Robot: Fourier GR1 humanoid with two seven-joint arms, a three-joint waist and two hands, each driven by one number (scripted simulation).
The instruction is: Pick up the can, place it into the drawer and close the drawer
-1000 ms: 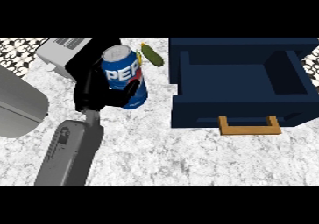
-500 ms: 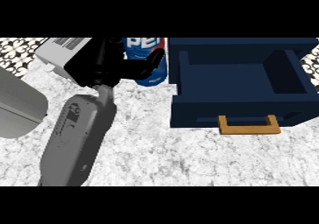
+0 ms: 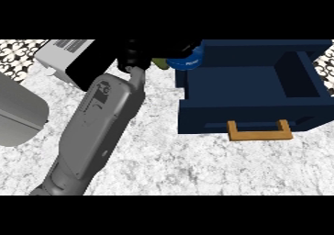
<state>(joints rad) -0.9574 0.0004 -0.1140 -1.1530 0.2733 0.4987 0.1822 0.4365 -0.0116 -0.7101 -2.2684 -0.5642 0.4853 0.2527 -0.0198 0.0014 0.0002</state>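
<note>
My left hand (image 3: 141,51) is at the top of the head view, its black fingers curled round the blue can (image 3: 185,60). Only the can's lower end shows, held up in the air just beside the open drawer's left wall. The dark blue drawer (image 3: 251,114) stands pulled out at the right, with a wooden handle (image 3: 260,133) on its front. I see nothing inside it. My grey left forearm (image 3: 102,124) runs up from the lower left edge. My right hand does not show.
A small green object (image 3: 158,63) peeks out between my hand and the can. A white box (image 3: 60,57) sits at the back left, partly behind my hand. A grey rounded object (image 3: 14,110) lies at the left edge.
My left hand has carried the can up and to the right, from over the counter to the drawer's left wall. The can now shows only its lower end.
</note>
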